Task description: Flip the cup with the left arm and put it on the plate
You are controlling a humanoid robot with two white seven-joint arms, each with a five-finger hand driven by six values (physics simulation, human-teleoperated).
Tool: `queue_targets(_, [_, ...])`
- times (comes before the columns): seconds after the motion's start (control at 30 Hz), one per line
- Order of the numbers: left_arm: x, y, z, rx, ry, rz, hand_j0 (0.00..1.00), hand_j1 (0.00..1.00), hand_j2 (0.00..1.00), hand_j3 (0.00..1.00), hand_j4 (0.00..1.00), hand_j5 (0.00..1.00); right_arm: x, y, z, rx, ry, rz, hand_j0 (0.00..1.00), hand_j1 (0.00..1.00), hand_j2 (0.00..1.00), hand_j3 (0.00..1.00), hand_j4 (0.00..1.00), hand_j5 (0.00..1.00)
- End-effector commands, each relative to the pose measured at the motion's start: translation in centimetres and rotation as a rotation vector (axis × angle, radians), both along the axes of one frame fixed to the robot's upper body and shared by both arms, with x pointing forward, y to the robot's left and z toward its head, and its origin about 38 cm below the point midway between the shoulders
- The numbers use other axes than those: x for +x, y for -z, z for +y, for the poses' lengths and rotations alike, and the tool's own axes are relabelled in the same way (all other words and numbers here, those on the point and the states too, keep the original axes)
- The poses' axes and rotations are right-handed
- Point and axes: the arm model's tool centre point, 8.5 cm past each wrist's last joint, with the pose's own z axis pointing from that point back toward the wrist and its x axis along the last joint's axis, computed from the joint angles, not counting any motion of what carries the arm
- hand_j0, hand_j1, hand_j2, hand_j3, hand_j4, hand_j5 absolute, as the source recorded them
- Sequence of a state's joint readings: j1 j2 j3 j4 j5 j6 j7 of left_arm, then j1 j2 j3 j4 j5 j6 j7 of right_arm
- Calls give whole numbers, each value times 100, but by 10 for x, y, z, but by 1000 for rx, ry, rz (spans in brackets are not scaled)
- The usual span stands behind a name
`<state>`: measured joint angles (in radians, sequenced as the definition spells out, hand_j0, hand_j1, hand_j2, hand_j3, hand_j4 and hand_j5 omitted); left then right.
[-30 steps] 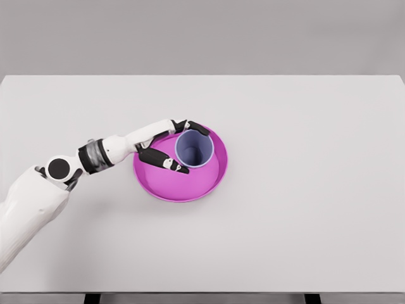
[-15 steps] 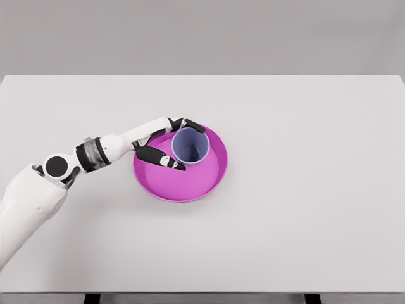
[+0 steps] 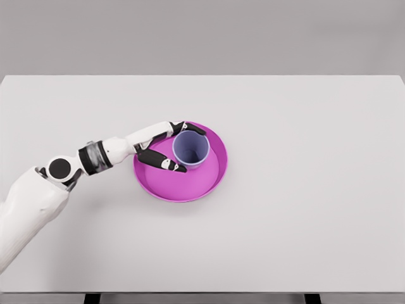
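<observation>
From the lower left corner, where its shoulder is cut off by the picture's edge, the white left arm [image 3: 76, 166] reaches across the pale worktop [image 3: 304, 209] toward the middle. The left robot hand [image 3: 166, 144] sits over the left rim of the magenta plate [image 3: 190, 183], its dark-tipped fingers [image 3: 166, 163] curved round the left side of the blue-grey cup [image 3: 191, 149]. The upper fingers seem to touch the cup's wall, though the palm side is hidden and a firm grip is hard to confirm. The cup stands upright, mouth open upward, on the upper part of the plate. The cup's base is hidden by its own wall.
</observation>
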<state>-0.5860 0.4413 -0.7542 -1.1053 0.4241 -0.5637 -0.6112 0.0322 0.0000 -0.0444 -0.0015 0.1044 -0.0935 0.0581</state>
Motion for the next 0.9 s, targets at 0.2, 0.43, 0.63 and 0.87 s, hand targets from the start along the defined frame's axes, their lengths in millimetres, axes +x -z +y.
queue_targets(0.2, [2, 4, -2, 13, -8, 12, 100, 100, 100, 100, 100, 100, 0, 0, 0, 0, 0, 0, 100, 100, 100, 100, 100, 100])
queue_targets(0.43, [5, -3, 4, 3, -17, -15, 100, 100, 100, 100, 100, 100, 0, 0, 0, 0, 0, 0, 100, 100, 100, 100, 100, 100])
queue_targets(0.63, [6, -16, 10, -30, -22, -72, 100, 100, 100, 100, 100, 100, 0, 0, 0, 0, 0, 0, 100, 100, 100, 100, 100, 100])
queue_targets(0.87, [11, -27, 21, -56, -60, -98, 100, 100, 100, 100, 100, 100, 0, 0, 0, 0, 0, 0, 100, 100, 100, 100, 100, 100])
